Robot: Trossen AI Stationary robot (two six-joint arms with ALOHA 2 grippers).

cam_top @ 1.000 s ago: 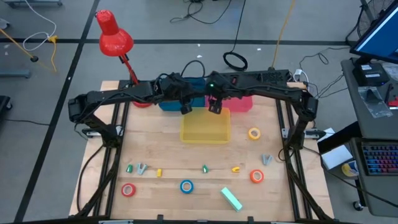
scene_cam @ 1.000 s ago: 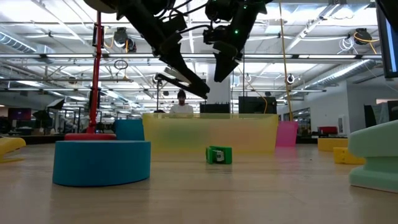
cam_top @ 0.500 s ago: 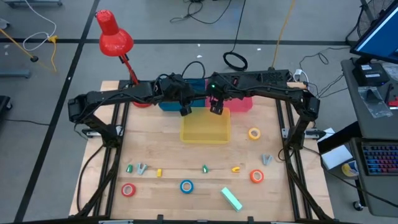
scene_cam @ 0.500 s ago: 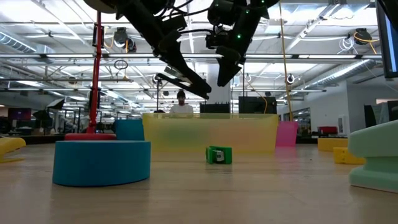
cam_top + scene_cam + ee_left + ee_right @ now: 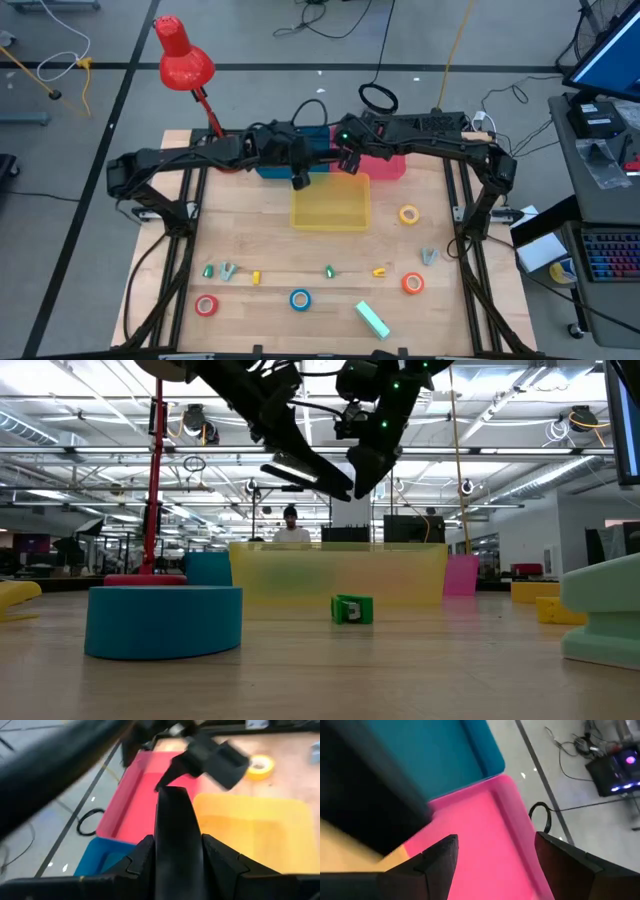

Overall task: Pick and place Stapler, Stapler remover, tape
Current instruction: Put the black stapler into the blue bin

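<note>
The left end effector [image 5: 298,181] is closed on a stiff dark stapler [image 5: 176,837], gripped mid-body, while the right end effector [image 5: 349,164] is spread empty.

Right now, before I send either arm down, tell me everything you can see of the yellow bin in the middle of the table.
The yellow bin is a shallow rectangular tray of translucent, plastic-looking material with low walls and rounded corners. It sits flat and upright on the wooden table, just in front of the blue bin and pink bin. No item shows inside it. From table height its walls look hazy, see-through yellow. Both grippers hang above its far edge without touching it.
</note>
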